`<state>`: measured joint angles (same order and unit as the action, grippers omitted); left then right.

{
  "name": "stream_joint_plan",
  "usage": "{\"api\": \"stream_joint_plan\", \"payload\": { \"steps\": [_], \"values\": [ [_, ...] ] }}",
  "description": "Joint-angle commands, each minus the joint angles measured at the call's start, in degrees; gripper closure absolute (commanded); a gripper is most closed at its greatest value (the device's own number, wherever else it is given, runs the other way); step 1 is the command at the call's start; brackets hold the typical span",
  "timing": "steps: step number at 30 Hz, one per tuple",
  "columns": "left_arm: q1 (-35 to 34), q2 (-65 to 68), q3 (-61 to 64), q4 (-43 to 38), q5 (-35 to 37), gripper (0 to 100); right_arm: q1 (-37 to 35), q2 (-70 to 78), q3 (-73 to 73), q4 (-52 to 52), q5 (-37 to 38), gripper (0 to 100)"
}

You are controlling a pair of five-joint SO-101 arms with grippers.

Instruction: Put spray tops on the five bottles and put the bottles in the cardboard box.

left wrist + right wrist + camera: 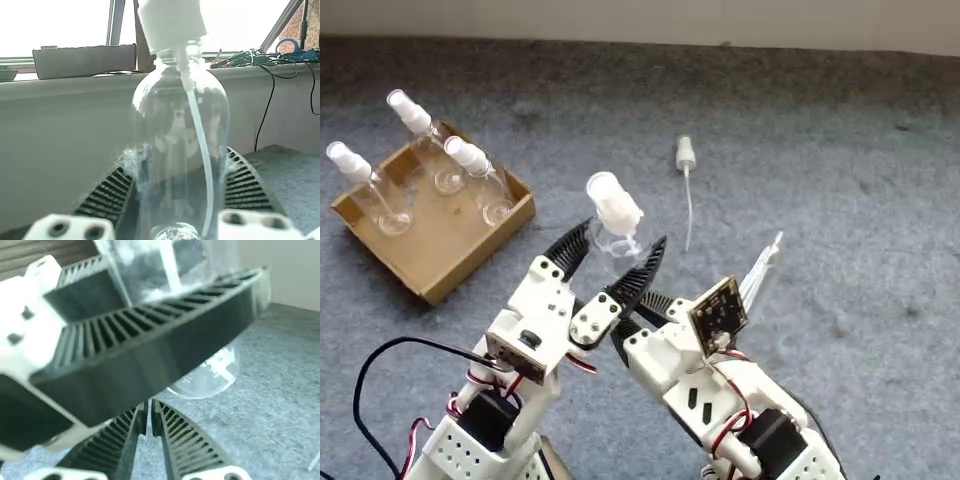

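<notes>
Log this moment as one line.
left gripper: shut on topped bottle | right gripper: shut, empty | cardboard box: three boxed bottles, topped | carpet: loose spray top

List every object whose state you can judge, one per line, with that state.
held bottle: spray top on, gripped by left gripper
left gripper: shut on held bottle
right gripper: fingers shut, empty
three bottles: topped, inside cardboard box
loose spray top: lying on table, unattached

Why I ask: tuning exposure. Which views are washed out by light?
Left wrist view: the window is blown white, backlighting the bottle. Right wrist view: bright glints on the bottle's base. High view: even light, no glare.
</notes>
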<state>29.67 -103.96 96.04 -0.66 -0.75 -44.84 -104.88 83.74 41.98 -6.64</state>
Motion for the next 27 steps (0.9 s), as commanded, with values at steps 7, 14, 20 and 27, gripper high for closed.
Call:
{"api": "stream_joint_plan", "payload": {
  "steps": [7, 14, 20, 27],
  "values": [
    [4.53, -0.75, 1.10, -1.14, -0.09, 94, 0.84, -0.48, -0.40, -1.27, -0.79, 99.4],
    [4.62, -0.75, 1.10, 1.76, -0.09, 94, 10.51, -0.48, 0.04, -1.27, -0.97, 99.4],
    [4.62, -0.75, 1.10, 2.73, -0.09, 94, 12.18, -0.48, 2.95, -1.63, -0.70, 99.4],
    [4.62, -0.84, 1.10, 2.55, -0.09, 94, 11.47, -0.48, 2.95, -1.36, -0.97, 99.4]
  ]
}}
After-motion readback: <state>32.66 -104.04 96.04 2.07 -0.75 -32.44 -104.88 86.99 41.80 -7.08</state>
